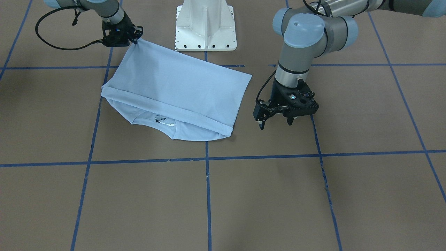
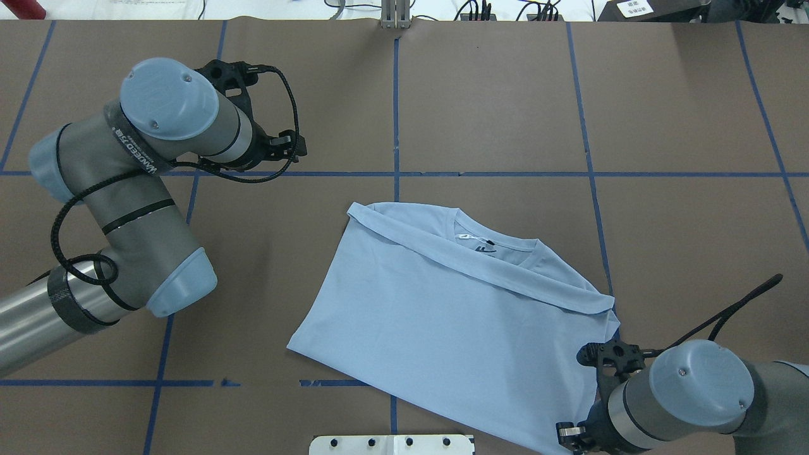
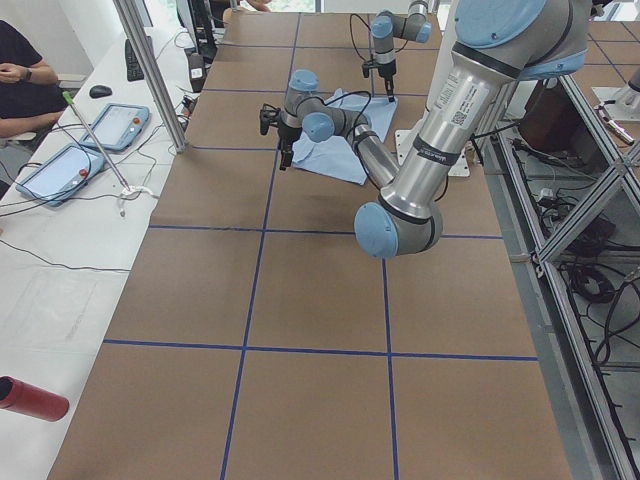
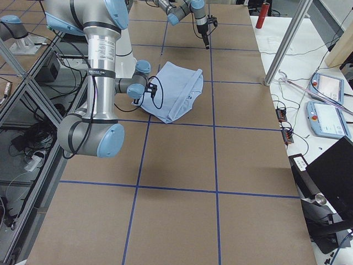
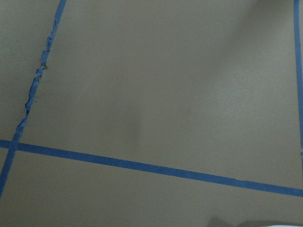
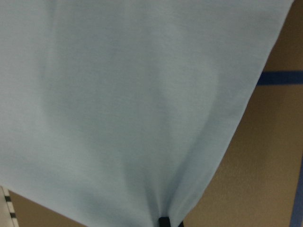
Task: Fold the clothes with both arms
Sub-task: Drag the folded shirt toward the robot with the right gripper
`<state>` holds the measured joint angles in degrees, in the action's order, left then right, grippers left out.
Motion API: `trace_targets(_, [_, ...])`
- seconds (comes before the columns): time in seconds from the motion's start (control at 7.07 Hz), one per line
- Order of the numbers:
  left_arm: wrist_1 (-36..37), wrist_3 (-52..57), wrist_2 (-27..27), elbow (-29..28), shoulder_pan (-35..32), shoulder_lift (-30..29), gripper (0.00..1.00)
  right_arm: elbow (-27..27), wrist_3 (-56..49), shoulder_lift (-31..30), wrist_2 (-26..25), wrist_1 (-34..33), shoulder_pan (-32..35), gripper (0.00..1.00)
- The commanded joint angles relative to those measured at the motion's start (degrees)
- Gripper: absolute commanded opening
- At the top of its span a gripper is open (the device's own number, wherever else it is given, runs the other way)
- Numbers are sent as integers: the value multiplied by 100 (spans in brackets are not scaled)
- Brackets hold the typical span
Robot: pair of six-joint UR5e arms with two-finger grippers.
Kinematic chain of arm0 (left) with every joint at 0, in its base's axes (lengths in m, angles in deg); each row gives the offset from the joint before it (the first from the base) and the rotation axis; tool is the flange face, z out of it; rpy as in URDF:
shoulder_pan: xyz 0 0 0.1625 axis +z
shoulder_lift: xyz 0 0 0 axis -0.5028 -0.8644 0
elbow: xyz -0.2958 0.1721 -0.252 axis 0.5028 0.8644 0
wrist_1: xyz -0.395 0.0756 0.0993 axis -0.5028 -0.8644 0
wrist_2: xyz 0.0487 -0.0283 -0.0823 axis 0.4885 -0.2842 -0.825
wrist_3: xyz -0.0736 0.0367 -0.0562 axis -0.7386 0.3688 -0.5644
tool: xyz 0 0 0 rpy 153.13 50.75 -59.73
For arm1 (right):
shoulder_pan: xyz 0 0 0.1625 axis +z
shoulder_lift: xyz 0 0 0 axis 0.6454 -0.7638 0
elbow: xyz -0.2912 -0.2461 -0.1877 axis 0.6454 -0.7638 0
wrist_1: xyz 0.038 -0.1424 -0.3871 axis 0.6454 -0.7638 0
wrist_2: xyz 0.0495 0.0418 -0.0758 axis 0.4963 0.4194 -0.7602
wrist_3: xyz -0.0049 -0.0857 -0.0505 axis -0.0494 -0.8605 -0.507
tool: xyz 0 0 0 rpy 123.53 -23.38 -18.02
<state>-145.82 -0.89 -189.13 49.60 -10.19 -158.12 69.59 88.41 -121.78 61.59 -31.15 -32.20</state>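
Observation:
The light blue T-shirt (image 1: 174, 87) lies folded on the brown table, its collar and dark neck label (image 1: 162, 120) peeking out under a folded-over edge; the overhead view shows the same shirt (image 2: 442, 303). My right gripper (image 1: 136, 39) is shut on the shirt's corner nearest the robot base, and the cloth rises slightly toward it. The right wrist view shows the fabric (image 6: 132, 104) bunching into the pinch at the bottom edge. My left gripper (image 1: 275, 122) is open with nothing between its fingers, well above the table and beside the shirt's side edge. The left wrist view shows only bare table.
The white pedestal base (image 1: 205, 26) stands just behind the shirt. Blue tape lines (image 1: 208, 195) grid the brown table. A side bench holds tablets (image 3: 60, 170) and a red cylinder (image 3: 30, 398), where a seated person (image 3: 20, 70) shows.

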Motion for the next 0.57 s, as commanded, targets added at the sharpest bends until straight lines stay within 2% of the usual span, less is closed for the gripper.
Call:
trace_targets(0.0, [-3, 0, -25, 1, 12, -6, 100, 162, 325, 11, -46, -6, -175, 100])
trace_targets(0.28, [6, -35, -77, 280, 161, 64, 100, 382, 705, 116, -55, 12, 296, 100])
trace_targets(0.42, [-12, -253, -95, 665, 423, 552, 100, 444, 653, 482, -46, 20, 856, 100])
